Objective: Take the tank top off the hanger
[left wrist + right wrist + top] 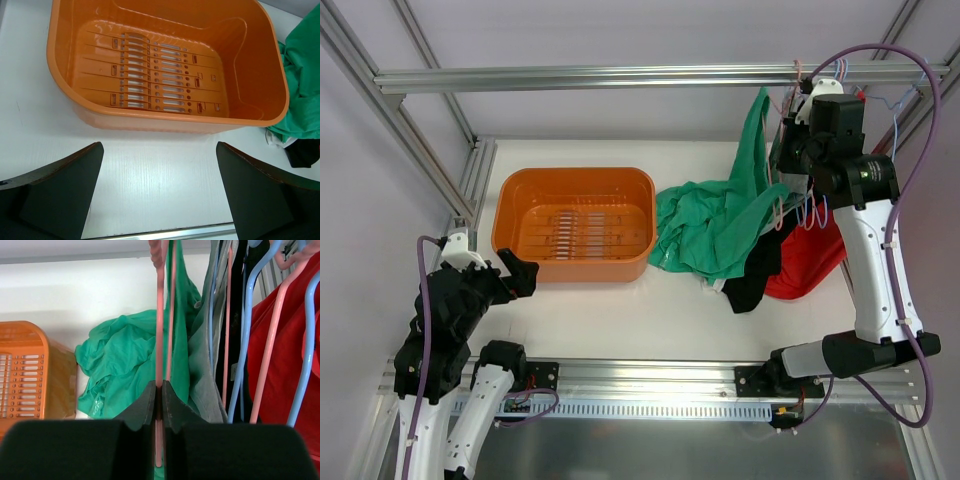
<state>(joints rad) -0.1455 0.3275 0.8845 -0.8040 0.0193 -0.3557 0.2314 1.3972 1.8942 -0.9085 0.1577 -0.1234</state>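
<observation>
A green tank top [720, 225] hangs from a pink hanger [159, 330] at the rail on the far right, its lower part heaped on the table. In the right wrist view the green cloth [125, 360] drapes behind the hanger wire. My right gripper [160, 390] is shut on the pink hanger's wire, high up by the rail [790, 150]. My left gripper [159, 192] is open and empty, high over the table in front of the orange basket [165, 117].
The orange basket [575, 262] stands at centre left. Black [755, 270] and red [810, 260] garments hang on further hangers [245, 340], blue and pink, right of the green one. A metal rail [620, 77] runs across the back.
</observation>
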